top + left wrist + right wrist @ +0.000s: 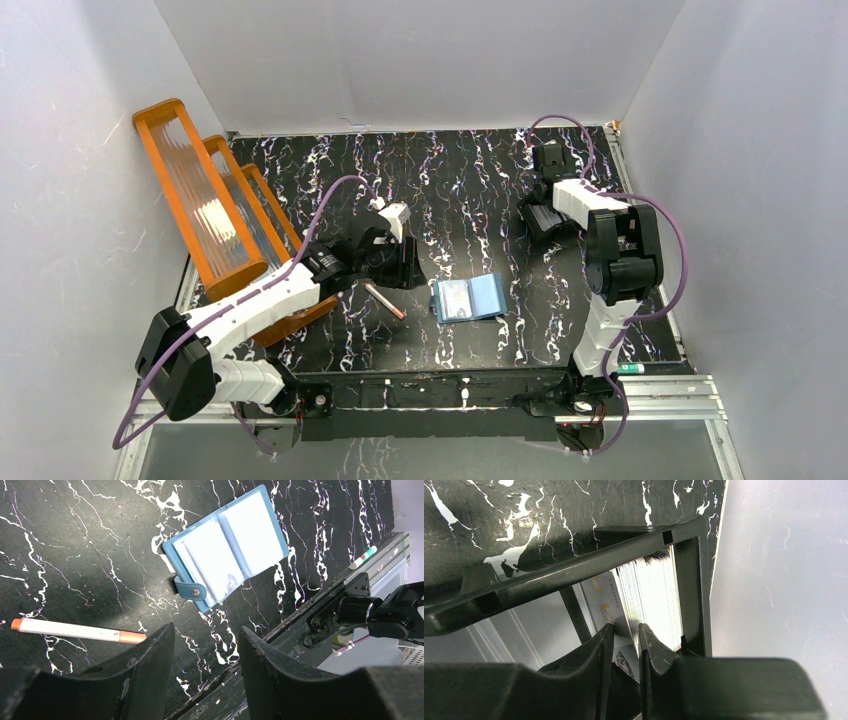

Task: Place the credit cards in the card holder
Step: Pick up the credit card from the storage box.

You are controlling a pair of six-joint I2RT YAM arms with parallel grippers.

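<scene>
from above, the card holder lies open on the table near the front middle, with a pen just beside it on its left and an orange rack at the far left. the left gripper hovers near the pen, and the right arm reaches toward the far right corner. in the left wrist view the card holder shows its pale clear pockets, and the left fingers stand well apart with nothing between them. in the right wrist view the right gripper is down in a black tray, its fingers nearly together at the front of the upright stack of credit cards. whether a card is pinched cannot be told. the step in hand looks like picking one card. the next move calls for a firm pinch on a single card, a straight lift clear of the tray wall, then a carry to the open pockets.
</scene>
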